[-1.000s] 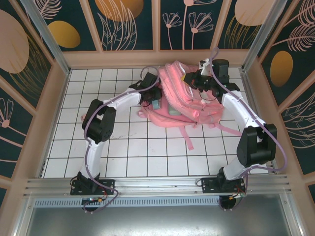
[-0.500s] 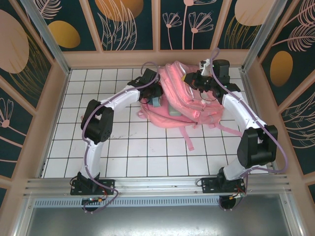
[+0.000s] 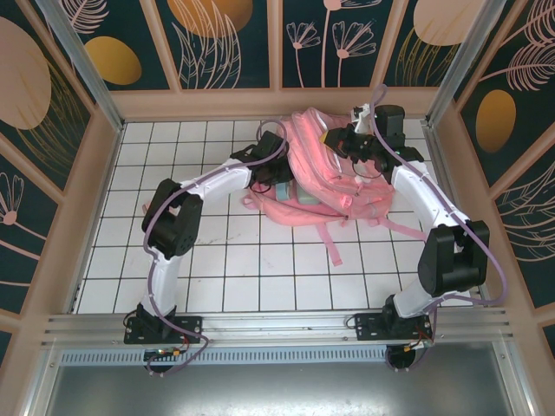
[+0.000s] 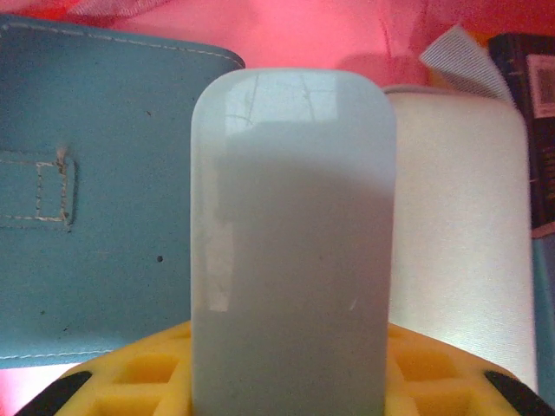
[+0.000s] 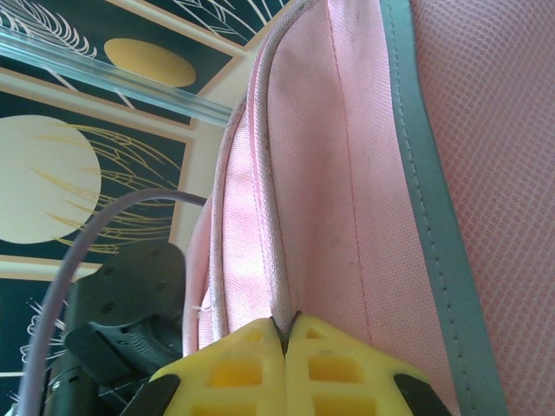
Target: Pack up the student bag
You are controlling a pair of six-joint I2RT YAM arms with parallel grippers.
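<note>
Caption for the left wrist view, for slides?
Left gripper holds a pale rounded case in front of a blue stitched pouch and a white case, student bag beyond.

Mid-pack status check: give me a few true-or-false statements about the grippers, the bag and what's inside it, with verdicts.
1. The right gripper pinches a fabric edge of the student bag. True.
2. The left gripper is empty. False: it holds a pale blue case.
3. In the left wrist view, a blue stitched pouch lies left of the held case. True.
4. The bag sits at the near edge of the table, by the arm bases. False: it lies at the far side.
</note>
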